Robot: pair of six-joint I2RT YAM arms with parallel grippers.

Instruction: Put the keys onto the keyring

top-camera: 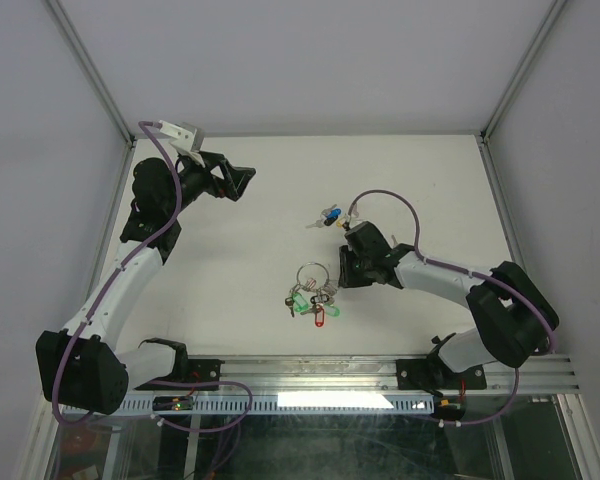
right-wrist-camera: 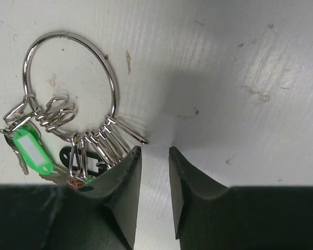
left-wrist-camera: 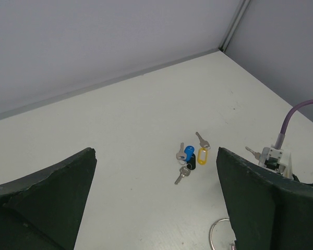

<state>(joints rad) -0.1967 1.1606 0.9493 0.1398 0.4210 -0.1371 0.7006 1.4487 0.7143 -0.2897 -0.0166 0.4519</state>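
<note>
Right wrist view puts the keyring flat on the table, just left of the right gripper, whose 2 fingers stand a narrow gap apart, holding nothing. The loose keys lie just beyond that gripper. The left gripper gapes wide and empty, well apart, so the right arm is nearer both.

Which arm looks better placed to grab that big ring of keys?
Right. The right end effector is just beside the keyring; the left end effector is far off at the back.
</note>
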